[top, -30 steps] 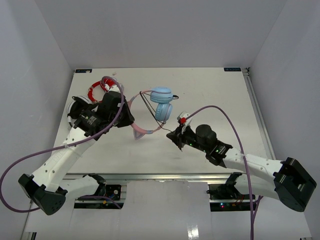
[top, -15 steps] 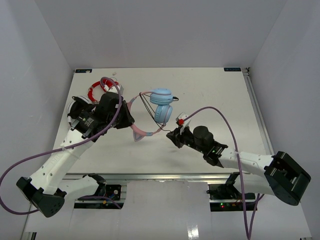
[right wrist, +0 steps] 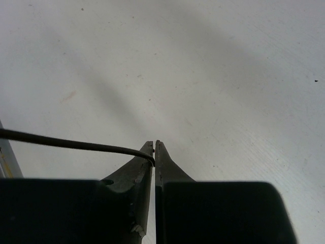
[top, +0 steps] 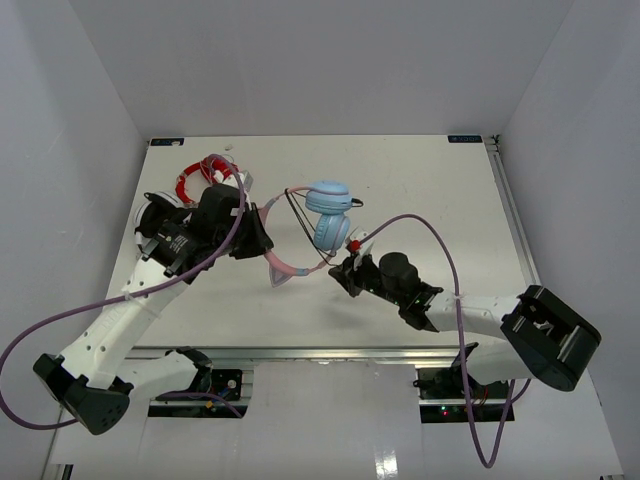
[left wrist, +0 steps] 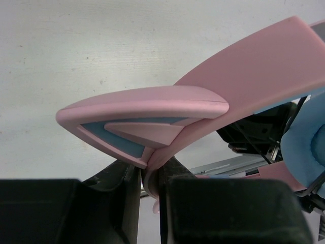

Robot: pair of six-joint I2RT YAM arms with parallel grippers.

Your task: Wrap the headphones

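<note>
From my screen I saw the headphones (top: 325,215) held up over the middle of the white table (top: 450,200). The two round blue ear cups (top: 331,232) were stacked close together, one behind the other in the top view. The pink band (top: 283,268) curved away from them toward the left arm.

My left gripper (top: 262,242) had the pink band. In the left wrist view its two fingers (left wrist: 122,198) were squeezed in tight, one on each side of the band (left wrist: 244,76), with only the thin pink edge between them. A pointy pink ear (left wrist: 147,109) with a blue inside stuck out just above the left gripper (left wrist: 151,175). One blue ear cup (left wrist: 304,137) peeked in at the right edge.

My right gripper (top: 341,272) was low over the table, just in front of the ear cups. In the right wrist view the right gripper (right wrist: 154,148) was pinched almost all the way closed. The thin dark cord (right wrist: 66,144) ran in from the left and ended right at the tips, nipped between them. In the top view the cord (top: 298,214) made thin dark lines beside the ear cups.

A red bundle of cord (top: 196,176) lay at the back left of the table, behind the left arm and apart from the headphones.
</note>
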